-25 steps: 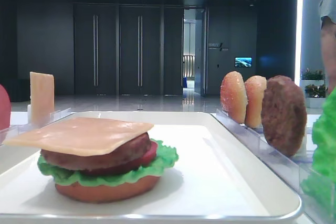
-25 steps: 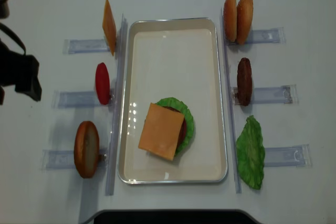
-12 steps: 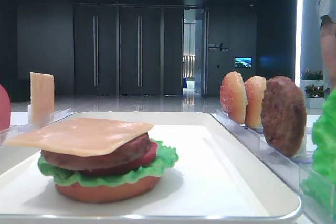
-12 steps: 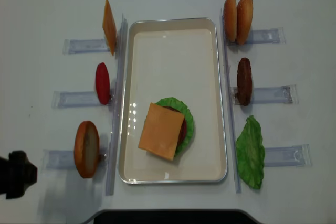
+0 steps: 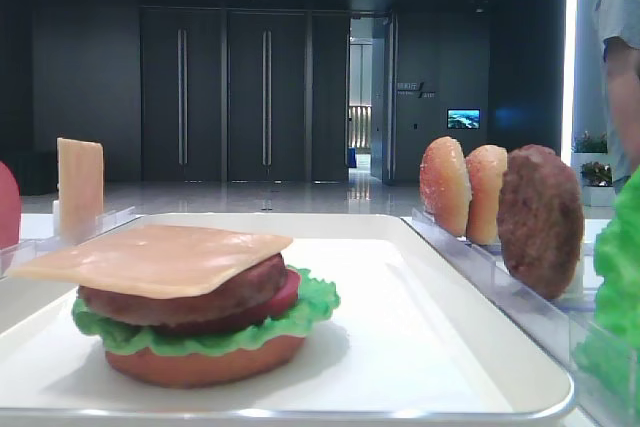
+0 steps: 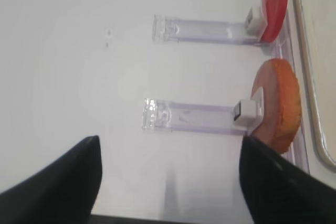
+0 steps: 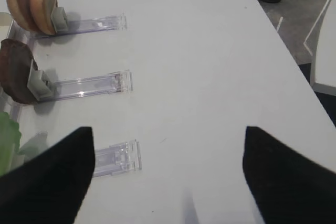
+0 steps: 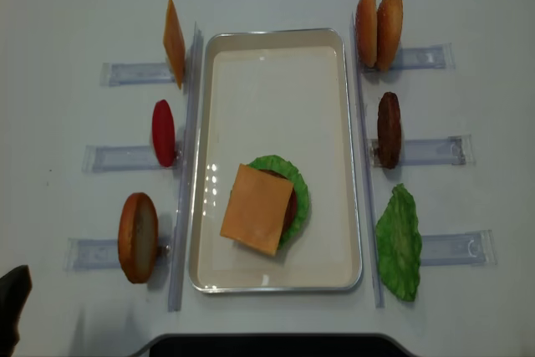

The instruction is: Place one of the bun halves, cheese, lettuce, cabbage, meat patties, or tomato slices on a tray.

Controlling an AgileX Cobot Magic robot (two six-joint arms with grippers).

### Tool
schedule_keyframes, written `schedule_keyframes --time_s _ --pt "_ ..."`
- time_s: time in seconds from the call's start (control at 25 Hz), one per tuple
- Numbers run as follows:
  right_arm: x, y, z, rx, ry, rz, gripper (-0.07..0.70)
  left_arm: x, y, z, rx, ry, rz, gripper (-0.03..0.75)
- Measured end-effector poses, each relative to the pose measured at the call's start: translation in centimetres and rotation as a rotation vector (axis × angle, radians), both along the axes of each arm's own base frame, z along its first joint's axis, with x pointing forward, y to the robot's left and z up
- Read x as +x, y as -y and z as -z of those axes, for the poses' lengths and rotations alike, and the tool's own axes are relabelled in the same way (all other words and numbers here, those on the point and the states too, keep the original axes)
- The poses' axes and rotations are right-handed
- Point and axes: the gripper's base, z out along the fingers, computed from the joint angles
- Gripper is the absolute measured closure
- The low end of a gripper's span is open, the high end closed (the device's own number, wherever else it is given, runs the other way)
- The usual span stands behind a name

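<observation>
**White tray holds a partial stack; both grippers clear of it**

White tray point(image 8: 276, 43) lies mid-table, and you will find a stack in its near half: a bun base at the bottom, lettuce point(image 8: 297, 186), a tomato slice and a meat patty point(image 5: 180, 299) above it, and a cheese point(image 8: 257, 209) slice lying flat on top, its corners overhanging the patty.

Your left gripper point(image 6: 168, 182) stands with its jaws apart and nothing between them. Ahead of those jaws, and slightly to one side, a bun half point(image 6: 277, 103) stands on edge in a clear rack point(image 6: 194, 116); beyond it a tomato slice point(image 6: 275, 6) stands in the next rack. Neither touches the fingers. In the overhead view only a dark corner of this arm shows at the lower left edge, well apart from the tray.

Your right gripper point(image 7: 168, 177) also has its jaws apart, over bare table. Ahead and off to one side of them you have the lettuce rack point(image 7: 118, 157), then a spare patty point(image 7: 16, 77) and two bun halves point(image 7: 31, 3) on edge in racks further out. A green edge beside the near finger appears to be the spare lettuce leaf point(image 8: 399, 244), though the wrist view crops it.

A second cheese slice point(image 8: 174, 42) stands upright in the far left rack.
</observation>
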Motion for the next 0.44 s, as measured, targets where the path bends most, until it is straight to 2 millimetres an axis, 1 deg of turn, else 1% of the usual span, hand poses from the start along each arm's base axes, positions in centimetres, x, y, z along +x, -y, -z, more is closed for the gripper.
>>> schedule_keyframes --time_s 0.12,0.24,0.44 --pt "0.0 0.0 0.0 0.000 0.000 0.000 0.082 -1.4 0.1 -0.1 0.009 0.104 -0.001 0.118" --pt "0.0 0.0 0.0 0.000 0.000 0.000 0.082 -2.4 0.1 -0.1 0.013 0.173 -0.002 0.127" --pt "0.0 0.0 0.0 0.001 0.000 -0.001 0.082 -2.5 0.1 -0.1 0.017 0.179 -0.003 0.144"
